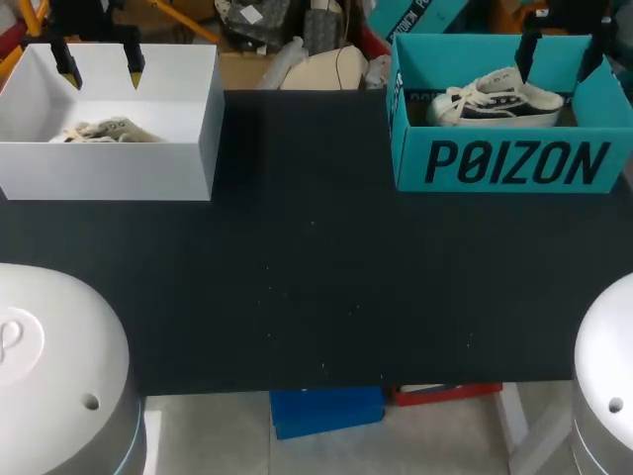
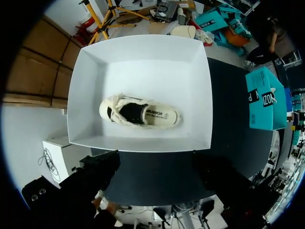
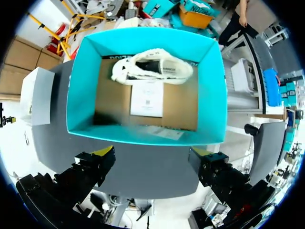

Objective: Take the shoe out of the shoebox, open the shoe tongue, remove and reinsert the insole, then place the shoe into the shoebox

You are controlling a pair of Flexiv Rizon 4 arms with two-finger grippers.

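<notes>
The right gripper hung over the teal cardboard shoebox, jaws wide and holding nothing. The black-and-white lace-up shoe lay inside, close to one wall. Going down there, a finger could have hit that wall and pushed the box, or grabbed only laces so the shoe dropped. The left gripper hung over the white cardboard box with a cream cloth shoe in it, jaws wide too.

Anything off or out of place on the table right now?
Nothing stands out. Cream shoe sits upright in the white box, black-and-white shoe upright in the teal box; both boxes stand square, nothing spilled.
</notes>
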